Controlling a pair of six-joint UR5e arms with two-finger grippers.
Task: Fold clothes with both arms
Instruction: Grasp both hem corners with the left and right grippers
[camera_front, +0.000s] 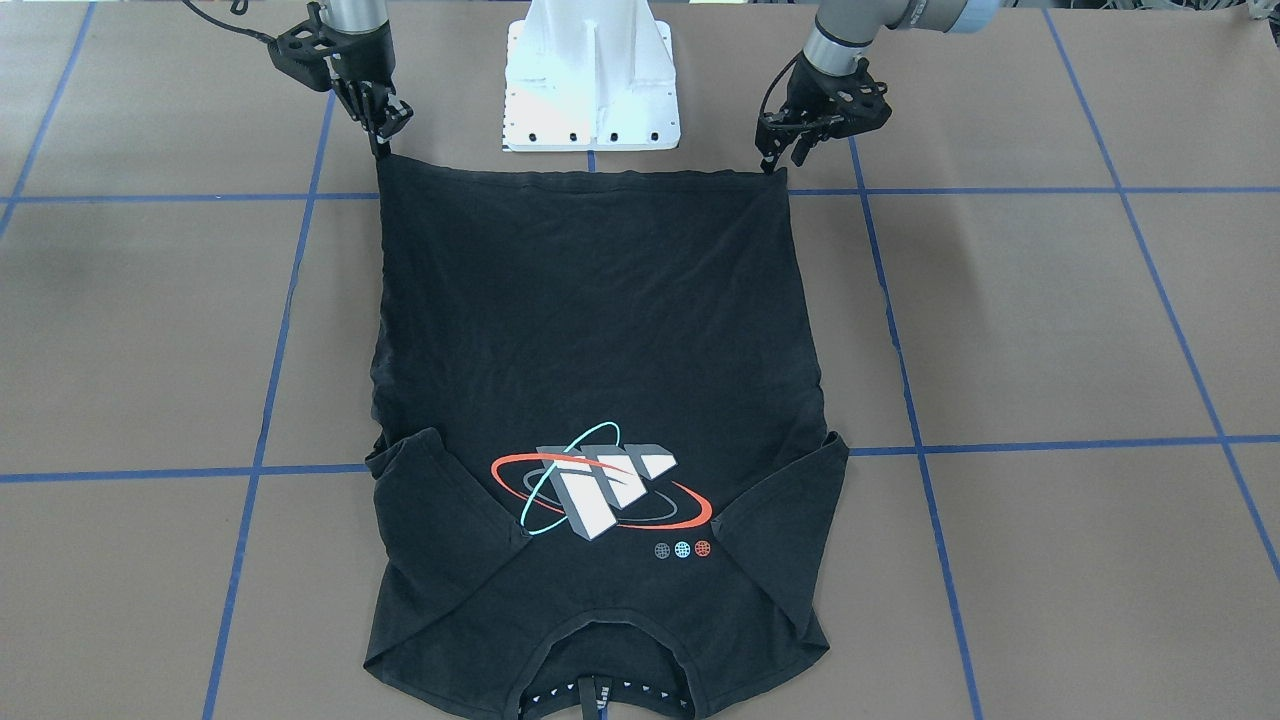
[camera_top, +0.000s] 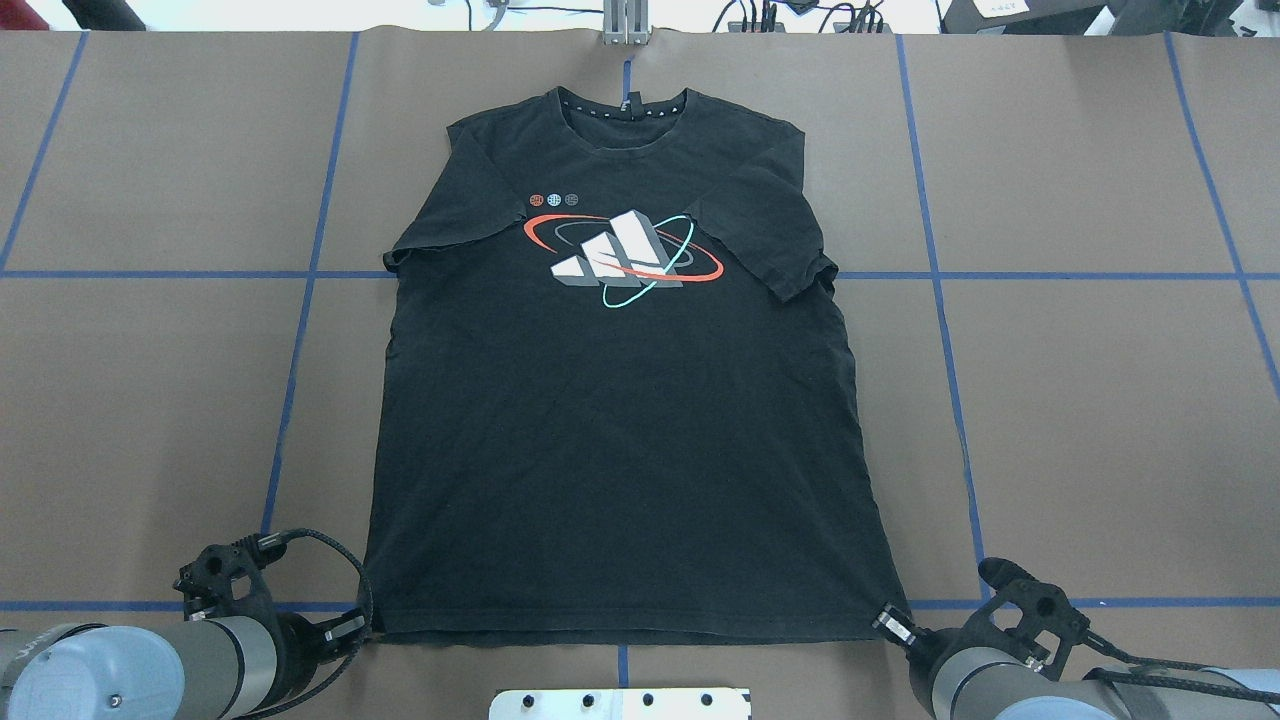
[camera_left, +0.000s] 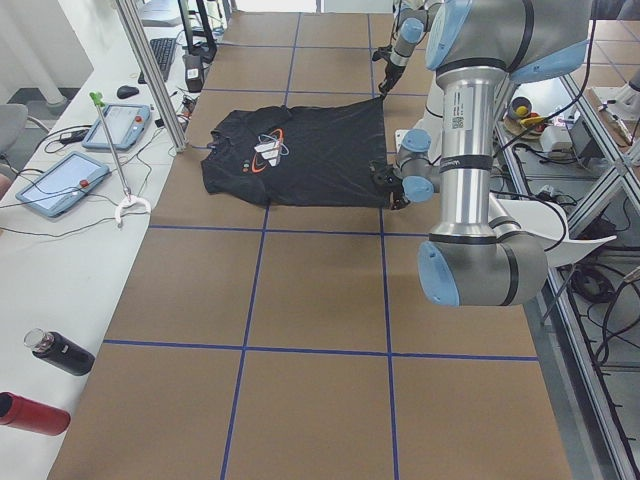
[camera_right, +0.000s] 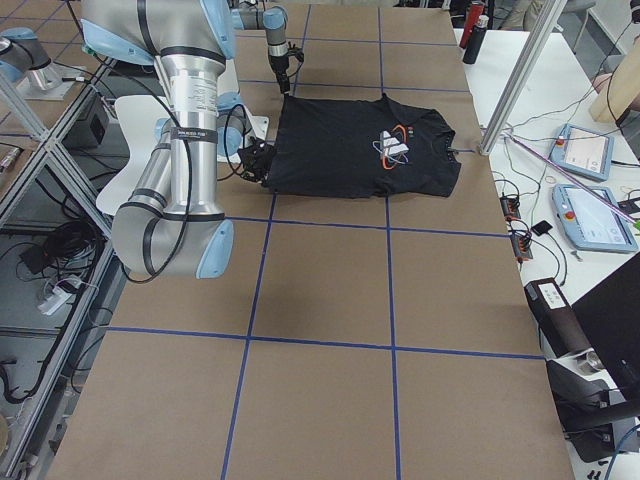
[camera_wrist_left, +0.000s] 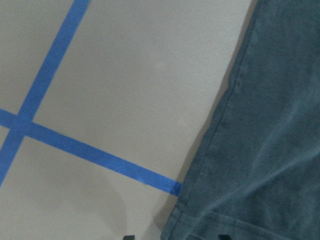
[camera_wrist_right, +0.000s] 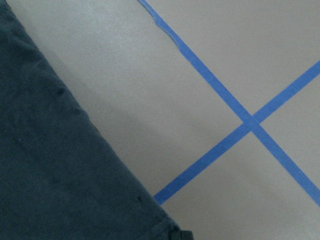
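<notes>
The black T-shirt (camera_front: 600, 330) lies flat and face up on the brown table, with its graphic (camera_top: 622, 258) showing and its collar (camera_top: 625, 105) on the far side from the robot. The hem runs along the robot's side. My left gripper (camera_front: 782, 155) is low at the hem corner on my left (camera_top: 352, 628). In its wrist view the two fingertips (camera_wrist_left: 129, 236) stand apart astride the cloth edge, so it is open. My right gripper (camera_front: 392, 130) is at the other hem corner (camera_top: 888, 618) and is shut. One fingertip (camera_wrist_right: 184, 234) shows beside the cloth.
The white pedestal base (camera_front: 592, 80) stands just behind the hem, between the arms. Blue tape lines (camera_top: 300, 300) cross the table. A side bench with tablets (camera_left: 60, 185), bottles (camera_left: 60, 352) and a metal post (camera_left: 150, 70) runs along the far edge.
</notes>
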